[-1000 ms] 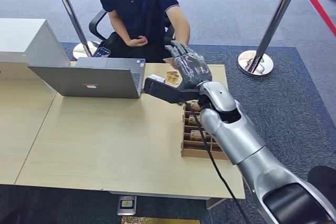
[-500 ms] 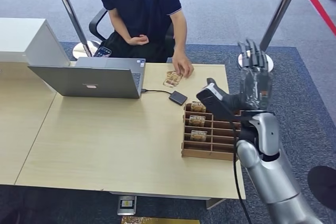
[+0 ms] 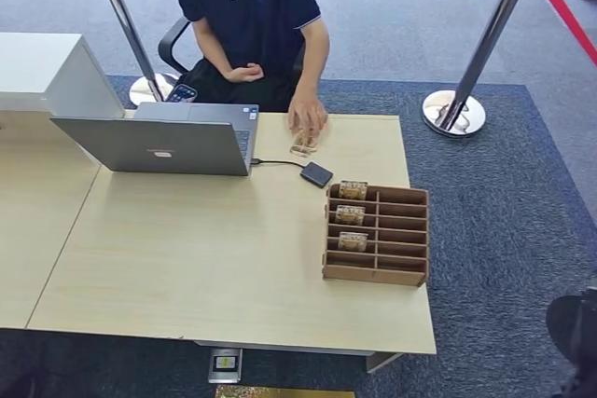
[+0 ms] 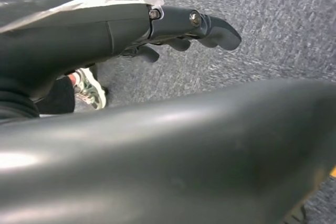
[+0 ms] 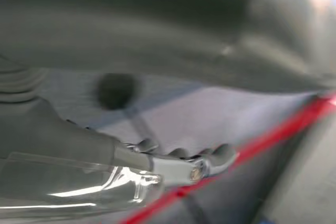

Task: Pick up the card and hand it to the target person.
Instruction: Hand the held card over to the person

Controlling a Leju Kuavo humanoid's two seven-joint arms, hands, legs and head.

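Card (image 3: 305, 143): flat on the worktop (image 3: 197, 258) at its far edge, under the seated person's hand (image 3: 308, 116). Handover looks complete; nothing further is called for.
Left hand (image 4: 186, 27): fingers loosely extended, holding nothing.
Right hand (image 5: 178, 166): blurred; fingers empty, apparently apart.
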